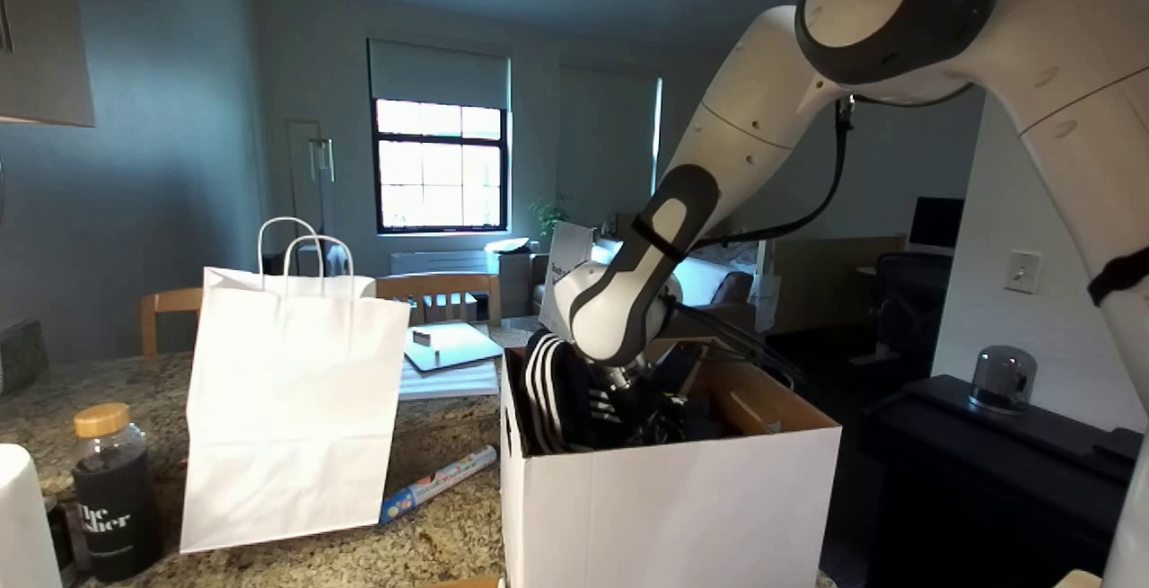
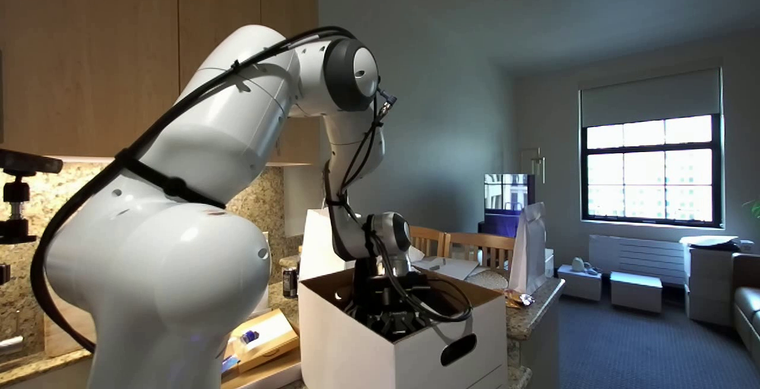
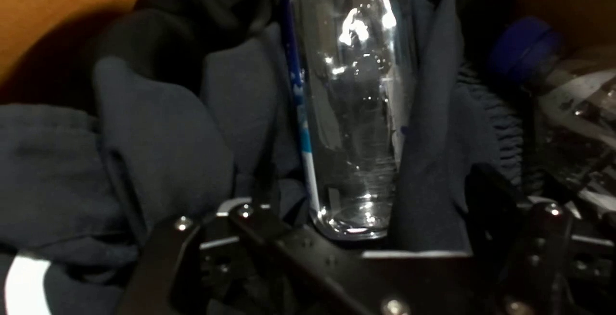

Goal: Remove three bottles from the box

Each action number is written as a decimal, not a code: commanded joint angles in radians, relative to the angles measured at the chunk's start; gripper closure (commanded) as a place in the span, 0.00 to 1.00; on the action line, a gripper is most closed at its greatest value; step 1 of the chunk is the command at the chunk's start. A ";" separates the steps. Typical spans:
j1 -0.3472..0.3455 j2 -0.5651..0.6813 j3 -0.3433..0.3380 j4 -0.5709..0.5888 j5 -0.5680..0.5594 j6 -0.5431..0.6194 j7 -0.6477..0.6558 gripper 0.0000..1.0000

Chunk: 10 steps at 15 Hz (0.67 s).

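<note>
Main risk: cloth caught in the grip. The clear bottle (image 3: pixel 353 122) sits in folds of dark cloth (image 3: pixel 163 127) inside the box (image 1: pixel 669 516), lying or leaning, cannot tell which. One fold runs along its side, between it and the right-hand jaw of the wrist view. Closing here would probably pinch that fold too; a lift could then drag cloth up or let the smooth wall slip. Bottle appears nearer the left-hand jaw, so closing may shove it sideways first. Plastic looks thin; a hard squeeze might buckle it. The blue-capped bottle (image 3: pixel 582 113) is just beside the right-hand jaw and could get knocked. No other bottle can be told apart in the box. A cable loop (image 2: pixel 446 319) hangs by the rim; possible snag on the way up.

Jaws: spread wide, nothing gripped, one to each side of the clear bottle in the wrist view. Whether they reach deep enough: unclear.

Pose: the arm (image 2: pixel 237 122) arches high over the desk (image 1: pixel 449 539) and slopes down to the box, wrist (image 1: pixel 610 323) bent downward, jaws below the rim. Both exterior views hide the jaw tips. In an exterior view a black item with white stripes (image 1: pixel 549 395) is close to the wrist; contact cannot be told.
</note>
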 commanded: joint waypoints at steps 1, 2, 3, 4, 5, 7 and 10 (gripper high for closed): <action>0.000 -0.029 0.000 -0.020 0.000 0.025 0.009 0.00; -0.003 -0.027 -0.001 -0.018 0.001 0.026 0.007 0.00; -0.006 -0.025 -0.002 -0.013 0.005 0.017 0.004 0.00; -0.010 -0.021 -0.003 -0.009 0.011 0.011 -0.002 0.00; -0.015 -0.013 -0.001 -0.003 0.022 -0.006 -0.010 0.00; -0.019 0.007 -0.002 0.002 0.035 -0.018 -0.009 0.00; -0.016 0.057 -0.007 0.024 0.045 -0.041 0.001 0.00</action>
